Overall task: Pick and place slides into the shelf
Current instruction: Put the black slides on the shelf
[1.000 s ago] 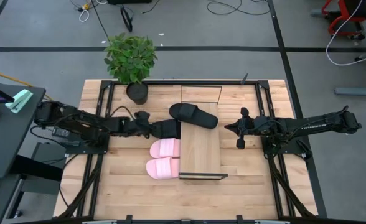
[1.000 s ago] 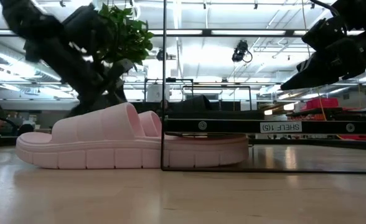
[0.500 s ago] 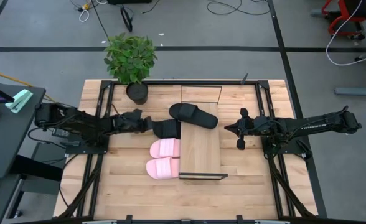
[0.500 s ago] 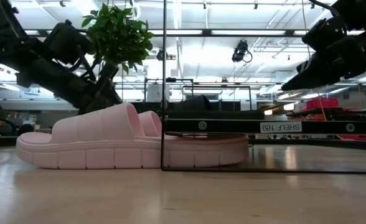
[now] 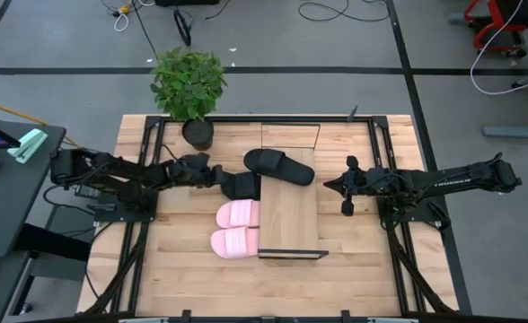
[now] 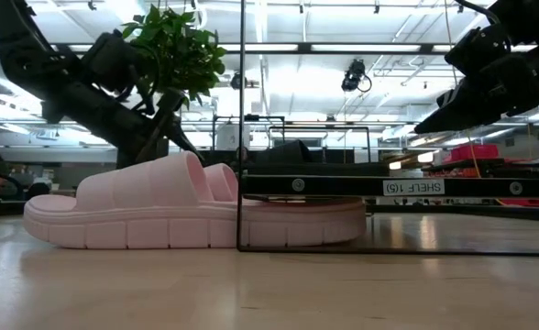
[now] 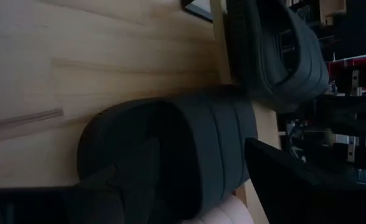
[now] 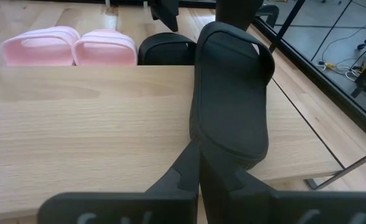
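Note:
One black slide [image 5: 279,166] lies across the far end of the shelf [image 5: 291,220], a light-wood board on a black frame. The other black slide [image 5: 241,186] rests sole-down on the table with its heel end under the shelf's left edge. Two pink slides [image 5: 236,213] [image 5: 234,242] lie beside it, also partly under the board. My left gripper [image 5: 215,176] is open just left of the table's black slide [image 7: 183,137]; the high view shows no gap between them. My right gripper [image 5: 333,184] is shut and hovers right of the shelf, apart from the slide on it [image 8: 233,93].
A potted plant [image 5: 189,85] stands at the table's far left, close behind my left arm. The shelf's thin black frame posts [image 6: 241,137] rise in front of the pink slide [image 6: 159,211]. Bare shelf board [image 8: 83,118] extends toward the table's near side.
My left gripper has opened wider but barely moved, staying close to the black slide. The slide has stayed where it was, half under the shelf. The right arm has kept still.

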Tool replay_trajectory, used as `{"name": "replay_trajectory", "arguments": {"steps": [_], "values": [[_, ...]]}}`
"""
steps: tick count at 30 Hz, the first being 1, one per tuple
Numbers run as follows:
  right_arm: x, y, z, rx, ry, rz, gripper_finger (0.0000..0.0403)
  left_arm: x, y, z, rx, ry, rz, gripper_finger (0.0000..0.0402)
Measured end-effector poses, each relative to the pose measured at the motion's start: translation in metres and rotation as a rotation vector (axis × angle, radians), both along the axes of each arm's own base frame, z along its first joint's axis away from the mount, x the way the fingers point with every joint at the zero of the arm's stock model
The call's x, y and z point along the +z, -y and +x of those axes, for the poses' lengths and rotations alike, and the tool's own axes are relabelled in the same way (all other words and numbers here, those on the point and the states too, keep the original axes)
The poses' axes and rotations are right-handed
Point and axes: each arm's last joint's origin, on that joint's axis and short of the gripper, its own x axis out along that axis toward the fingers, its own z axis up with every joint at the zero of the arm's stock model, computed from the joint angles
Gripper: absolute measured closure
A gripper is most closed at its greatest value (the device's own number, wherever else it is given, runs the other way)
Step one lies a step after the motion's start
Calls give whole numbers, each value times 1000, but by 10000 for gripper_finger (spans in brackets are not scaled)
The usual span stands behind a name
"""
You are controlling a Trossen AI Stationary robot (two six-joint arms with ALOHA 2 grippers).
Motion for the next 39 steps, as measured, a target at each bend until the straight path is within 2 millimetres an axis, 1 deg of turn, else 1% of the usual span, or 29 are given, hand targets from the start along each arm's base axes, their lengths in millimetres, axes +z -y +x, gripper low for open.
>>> {"name": "replay_trajectory", "arguments": {"steps": [5, 10, 16, 22, 25, 28, 33, 39], "values": [[0, 0, 0, 1, 0, 1, 389, -3, -3, -3, -87, -31, -34, 158], [0, 0, 0, 2, 0, 1, 389, -7, -7, -6, -99, -65, -51, 162], [0, 0, 0, 3, 0, 1, 389, -4, -14, -12, -153, -57, -97, 161], [0, 0, 0, 2, 0, 3, 389, 0, -18, -28, -131, -135, -88, 169], [0, 0, 0, 2, 0, 3, 389, 2, -18, -32, -120, -150, -79, 169], [0, 0, 0, 2, 0, 3, 389, 1, -16, -34, -122, -177, -89, 168], [0, 0, 0, 1, 0, 3, 389, -7, -9, -38, -91, -297, -93, 172], [0, 0, 0, 2, -1, 3, 389, -5, -7, -35, -49, -291, -53, 170]]}}
